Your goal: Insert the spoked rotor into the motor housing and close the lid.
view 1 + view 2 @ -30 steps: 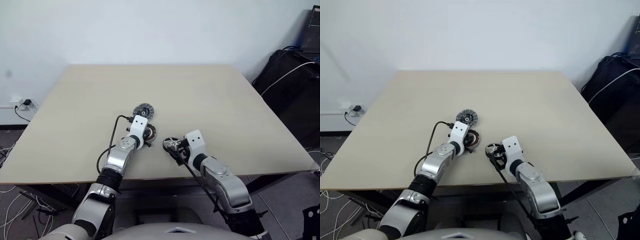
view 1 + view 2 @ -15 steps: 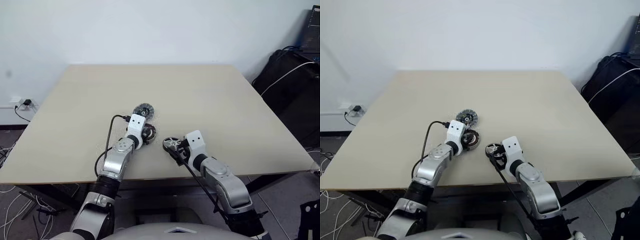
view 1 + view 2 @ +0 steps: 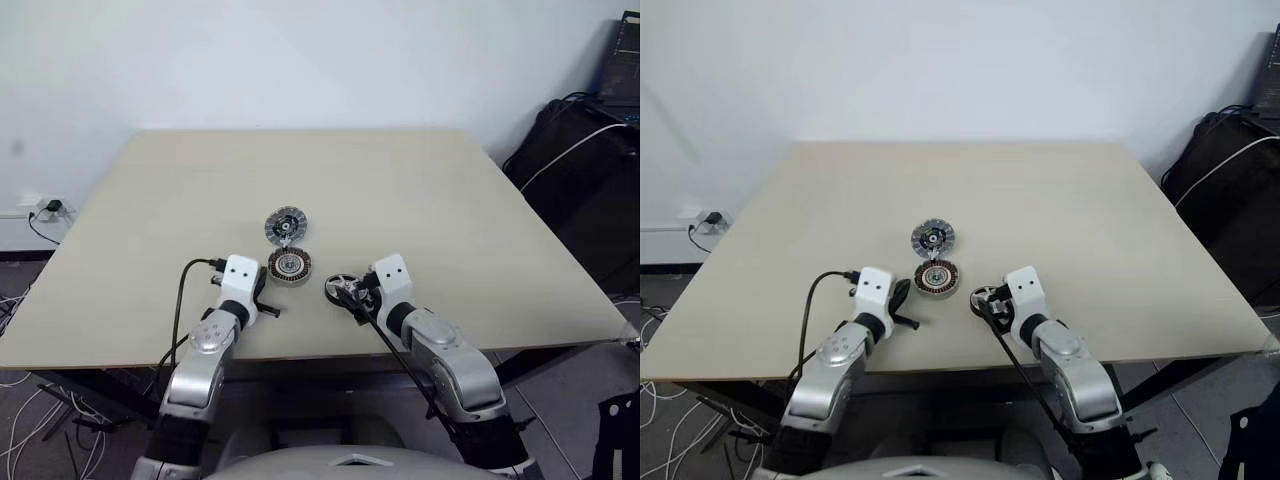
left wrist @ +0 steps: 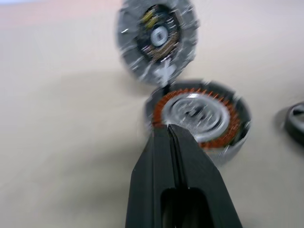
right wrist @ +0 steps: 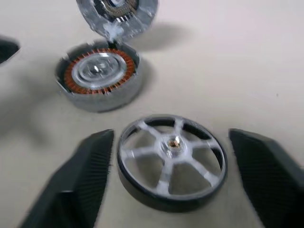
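The motor housing [image 3: 289, 264], with its coppery ring of windings, sits on the table near the front, open side up. The lid [image 3: 285, 225] stands right behind it, touching its far edge, dark-ringed face showing. To the right lies the spoked rotor [image 3: 341, 289] flat on the table. My right gripper [image 5: 171, 135] is open, one finger on each side of the rotor [image 5: 171, 159], close to its rim. My left gripper [image 4: 168, 129] is shut with nothing in it, its tip just short of the housing's [image 4: 199, 114] near-left edge.
The beige table [image 3: 420, 180] stretches wide behind and to both sides of the parts. Black bags [image 3: 590, 170] stand off the table's right side. A power strip and cables [image 3: 45, 210] lie on the floor at the left.
My left gripper has drawn back and to the left off the motor housing and has shut. The housing now shows in full. The right arm has stayed by the rotor.
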Available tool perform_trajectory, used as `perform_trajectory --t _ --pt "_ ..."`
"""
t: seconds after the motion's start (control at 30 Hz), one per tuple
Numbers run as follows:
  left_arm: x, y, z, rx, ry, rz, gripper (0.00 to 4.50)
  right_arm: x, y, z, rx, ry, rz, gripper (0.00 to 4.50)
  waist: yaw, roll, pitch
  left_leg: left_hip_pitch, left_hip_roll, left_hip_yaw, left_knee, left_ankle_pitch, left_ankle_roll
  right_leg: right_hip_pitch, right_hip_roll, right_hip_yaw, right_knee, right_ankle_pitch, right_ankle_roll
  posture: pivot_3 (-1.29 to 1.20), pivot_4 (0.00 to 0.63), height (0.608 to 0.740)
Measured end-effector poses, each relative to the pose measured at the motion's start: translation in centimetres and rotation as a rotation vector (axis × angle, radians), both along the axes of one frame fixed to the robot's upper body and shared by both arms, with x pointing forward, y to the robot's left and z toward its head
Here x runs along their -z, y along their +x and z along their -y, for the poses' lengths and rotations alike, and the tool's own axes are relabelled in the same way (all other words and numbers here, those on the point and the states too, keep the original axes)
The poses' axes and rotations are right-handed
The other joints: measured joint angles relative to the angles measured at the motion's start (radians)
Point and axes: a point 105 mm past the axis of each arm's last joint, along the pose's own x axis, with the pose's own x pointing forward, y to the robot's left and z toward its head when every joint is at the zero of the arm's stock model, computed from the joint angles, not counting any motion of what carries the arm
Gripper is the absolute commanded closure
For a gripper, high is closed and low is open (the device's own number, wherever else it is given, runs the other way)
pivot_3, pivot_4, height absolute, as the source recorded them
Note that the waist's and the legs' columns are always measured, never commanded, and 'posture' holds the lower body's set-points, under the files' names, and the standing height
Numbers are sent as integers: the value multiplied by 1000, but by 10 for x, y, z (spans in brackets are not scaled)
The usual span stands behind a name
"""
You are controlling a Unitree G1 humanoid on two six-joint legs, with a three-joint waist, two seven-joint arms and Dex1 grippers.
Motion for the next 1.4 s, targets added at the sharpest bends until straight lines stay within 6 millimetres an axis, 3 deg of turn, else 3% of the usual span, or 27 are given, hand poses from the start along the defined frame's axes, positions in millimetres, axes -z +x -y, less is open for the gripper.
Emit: perform_trajectory --t 0.17,0.3,0.33,0.73,1.4 --pt "16 -23 -7 -36 10 -44 4500 -13 11 -21 -73 -11 34 2954 0 0 0 0 0 0 0 0 0 0 0 0 1 0 0 0 0 740" --pt "25 -35 -7 -53 27 -62 4500 -9 22 -36 -109 -32 7 4299 0 0 0 0 0 0 0 0 0 0 0 0 1 0 0 0 0 740" --pt "26 -37 -7 -54 26 -65 4500 -6 25 -40 -117 -45 -2 4449 -1 0 0 0 0 1 0 0 0 0 0 0 1 0 0 0 0 740" --pt "24 -37 -2 -51 6 -51 4500 3 57 -75 -166 -125 -62 4449 -9 2 0 0 0 1 0 1 -1 -1 0 -1 2 0 0 0 0 740" --pt "24 -39 14 -19 -52 -57 4500 11 67 -115 -316 -210 -126 4449 -16 4 1 0 0 1 0 2 -3 -2 0 0 4 1 1 0 0 740"
